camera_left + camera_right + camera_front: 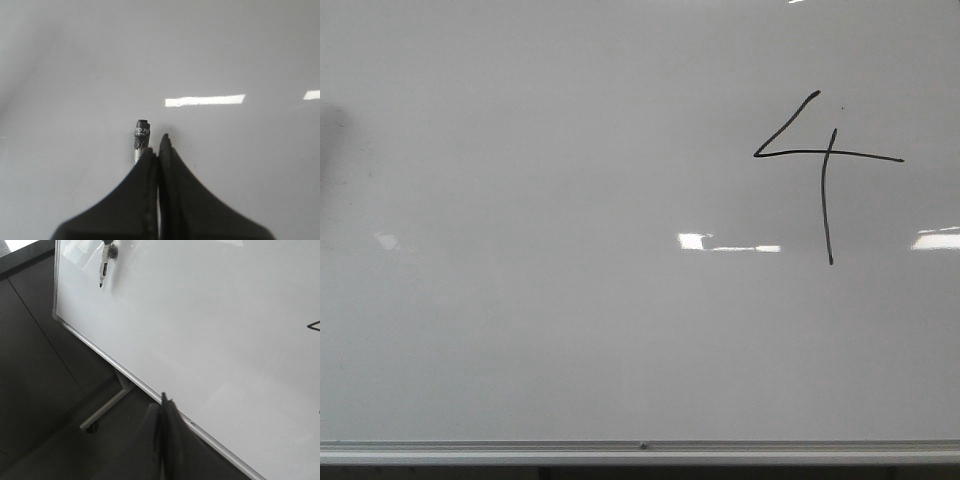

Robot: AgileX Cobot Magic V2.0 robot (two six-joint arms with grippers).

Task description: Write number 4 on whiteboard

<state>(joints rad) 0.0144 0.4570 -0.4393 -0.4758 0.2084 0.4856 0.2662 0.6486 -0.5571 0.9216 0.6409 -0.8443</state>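
Observation:
The whiteboard [570,150] fills the front view. The number 4 [825,155] is drawn in thin black lines at its upper right, with a slanted stroke, a long crossbar and a vertical stem. Neither gripper shows in the front view. My left gripper [157,145] is shut on a marker [141,136], whose black end sticks out beside the fingers, close over the board [225,50]. The right wrist view shows that marker [103,267] at the board's far corner and a bit of the 4 [314,326]. My right gripper [165,402] is shut and empty, by the board's silver frame [100,351].
The board's silver lower frame [640,452] runs along the front. Bright light reflections [692,241] lie on the glossy surface. A metal stand leg with a caster [102,415] stands on the dark floor below the board.

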